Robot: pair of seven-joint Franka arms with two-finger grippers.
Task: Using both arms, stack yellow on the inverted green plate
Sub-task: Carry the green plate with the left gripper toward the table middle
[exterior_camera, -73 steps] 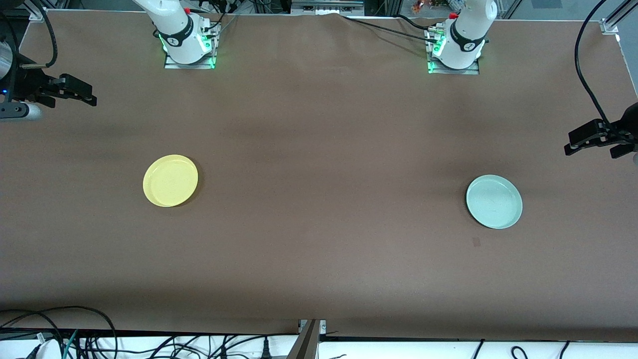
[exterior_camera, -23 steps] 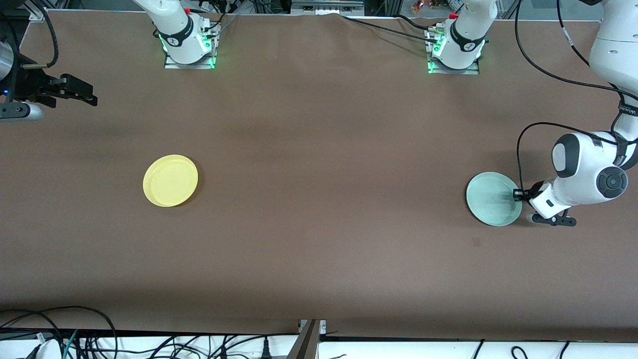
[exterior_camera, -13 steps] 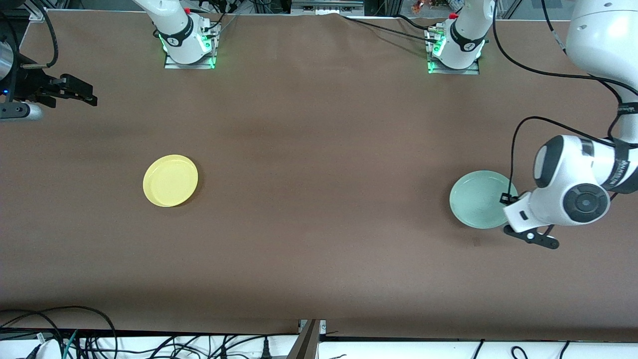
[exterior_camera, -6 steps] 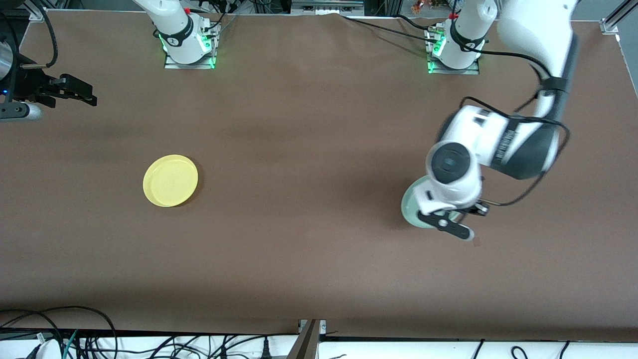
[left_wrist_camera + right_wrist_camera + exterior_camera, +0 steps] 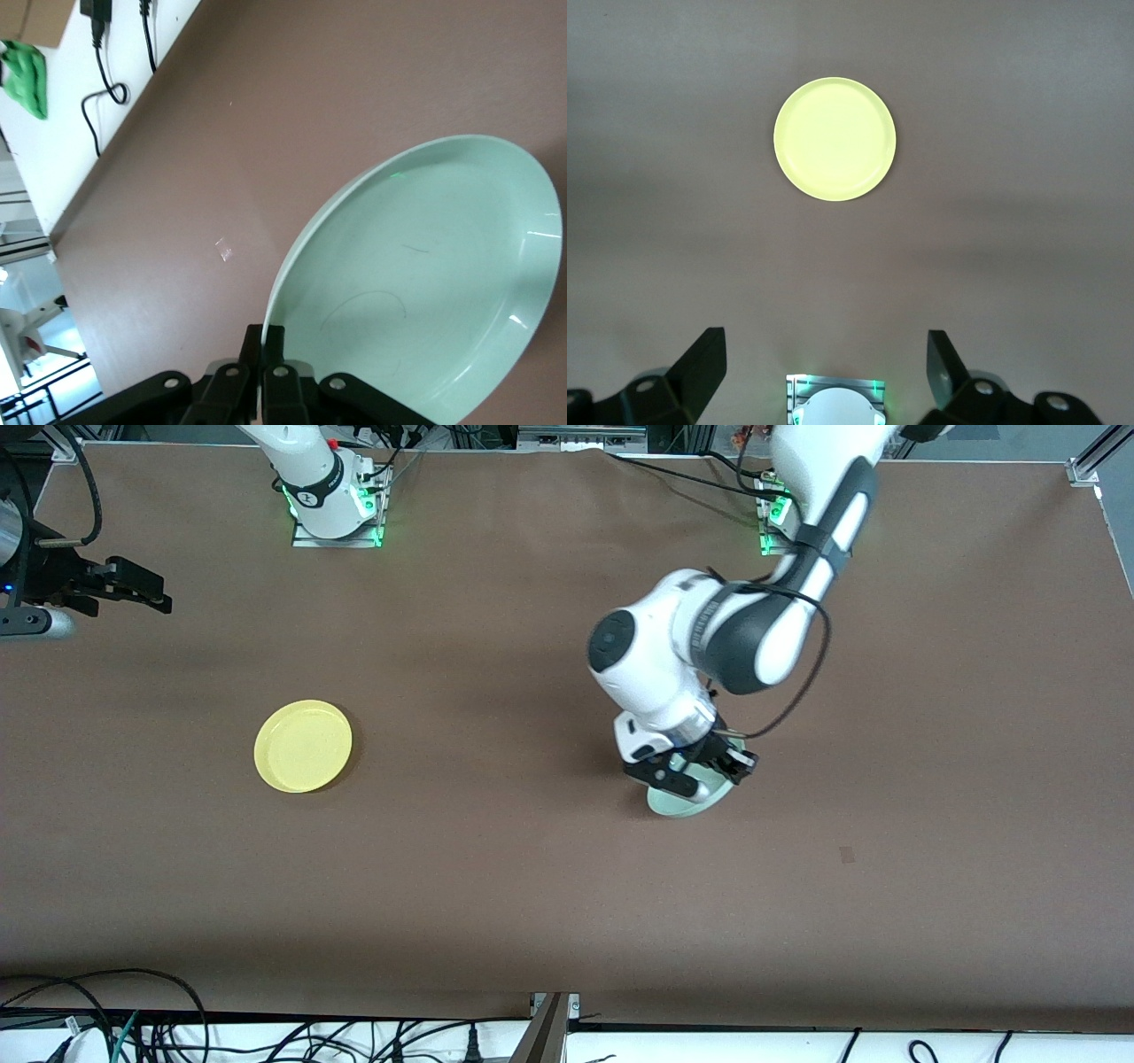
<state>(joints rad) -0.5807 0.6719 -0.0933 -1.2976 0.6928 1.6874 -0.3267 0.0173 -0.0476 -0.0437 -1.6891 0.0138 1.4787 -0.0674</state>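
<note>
The yellow plate (image 5: 303,746) lies rim up on the brown table toward the right arm's end; it also shows in the right wrist view (image 5: 834,139). My left gripper (image 5: 702,772) is over the middle of the table, shut on the rim of the green plate (image 5: 684,802). The plate hangs tilted on edge just above the table. In the left wrist view the fingers (image 5: 275,343) pinch the rim of the green plate (image 5: 425,292), whose hollow side faces the camera. My right gripper (image 5: 133,590) waits open and empty, up high at the right arm's end (image 5: 824,343).
The two arm bases (image 5: 335,509) (image 5: 802,522) stand along the table edge farthest from the front camera. Cables (image 5: 133,1027) lie off the table edge nearest that camera. A small dark mark (image 5: 846,856) is on the table cloth.
My left arm took the green plate by its rim, lifted it, carried it toward the middle of the table and tilted it on edge. The right arm and yellow plate have not moved.
</note>
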